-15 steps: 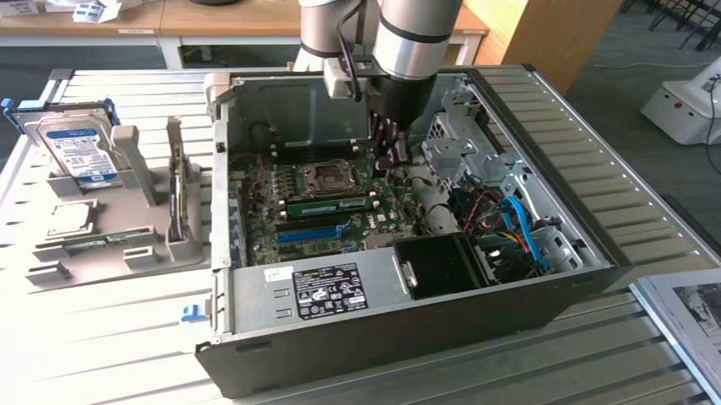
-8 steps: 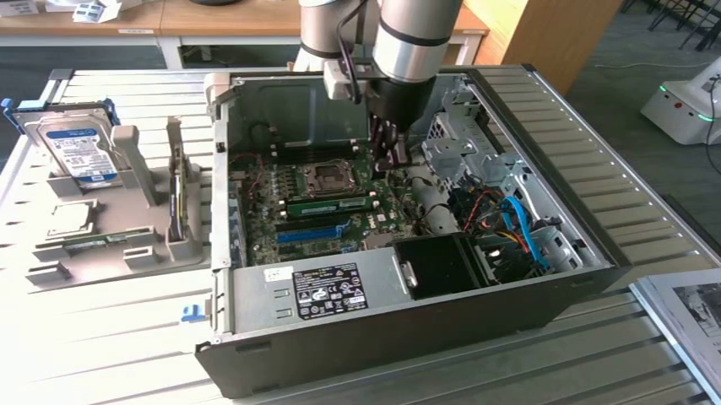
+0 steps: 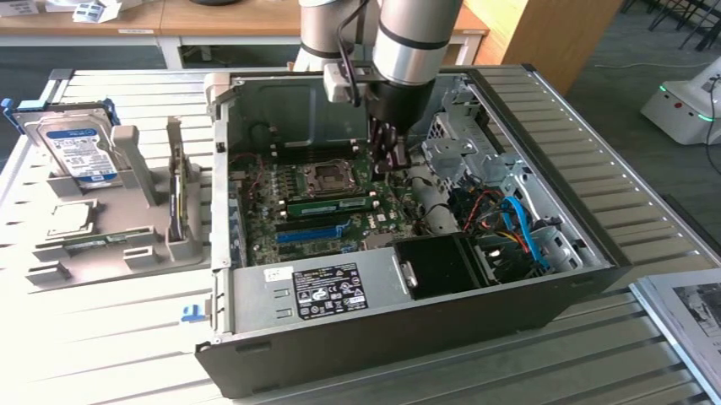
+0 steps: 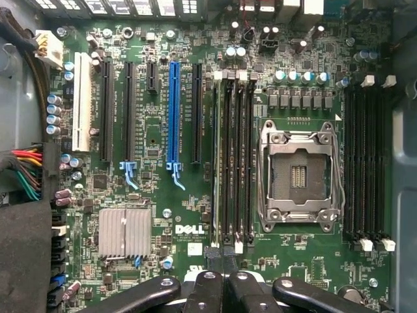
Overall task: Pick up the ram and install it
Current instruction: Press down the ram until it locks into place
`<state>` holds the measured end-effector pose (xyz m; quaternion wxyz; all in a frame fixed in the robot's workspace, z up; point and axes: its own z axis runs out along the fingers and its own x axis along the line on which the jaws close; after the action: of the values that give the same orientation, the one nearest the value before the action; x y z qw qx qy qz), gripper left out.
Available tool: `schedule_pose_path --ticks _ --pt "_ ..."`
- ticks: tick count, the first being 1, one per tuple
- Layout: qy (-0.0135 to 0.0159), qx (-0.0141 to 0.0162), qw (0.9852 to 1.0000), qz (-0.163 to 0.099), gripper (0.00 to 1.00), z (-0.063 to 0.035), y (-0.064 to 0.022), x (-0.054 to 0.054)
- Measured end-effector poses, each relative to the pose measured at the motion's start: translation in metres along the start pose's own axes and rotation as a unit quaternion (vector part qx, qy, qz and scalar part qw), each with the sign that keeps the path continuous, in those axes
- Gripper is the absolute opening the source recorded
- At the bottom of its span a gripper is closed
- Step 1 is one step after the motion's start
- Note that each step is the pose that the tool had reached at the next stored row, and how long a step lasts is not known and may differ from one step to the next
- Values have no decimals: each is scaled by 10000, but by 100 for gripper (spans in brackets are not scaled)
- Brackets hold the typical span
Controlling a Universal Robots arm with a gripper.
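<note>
Starting with the ram (image 3: 329, 204): probably featherlight and stiff, no flex worth mentioning, but fragile as anything. Best taken by the two short ends or pinched along the bare top edge, never across the chips. Bit slippery too, being so thin and flat, so calls for a square pinch rather than a corner nip. Likely hates being rocked sideways in a slot; wants even pressure straight down at both ends. Judging by looks only, mind.

Looks-wise: long thin green stick, row of small dark chips down the face, about as long as the black slots (image 4: 240, 163). Stands on edge right beside the CPU socket (image 3: 327, 175), on the side facing the blue slot (image 4: 174, 114), running alongside the socket. Seems to be sitting in one of the slots there, level end to end. Can't make out the latches, so no calling it clicked home.

As for the gripper (image 4: 225, 277): clamped shut, fingers squeezed together, nothing caught between them. Hangs over the motherboard (image 4: 296, 257) just off one corner of the CPU socket, lined up with the end of the slot bank and with one end of the stick. Can't tell whether pressing on the stick or sitting just clear of it.
</note>
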<state>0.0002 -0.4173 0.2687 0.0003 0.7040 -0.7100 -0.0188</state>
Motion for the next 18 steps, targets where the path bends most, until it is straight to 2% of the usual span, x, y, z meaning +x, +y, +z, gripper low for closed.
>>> schedule_pose_path --ticks 18 --pt "0 0 10000 0 10 75 -2 2"
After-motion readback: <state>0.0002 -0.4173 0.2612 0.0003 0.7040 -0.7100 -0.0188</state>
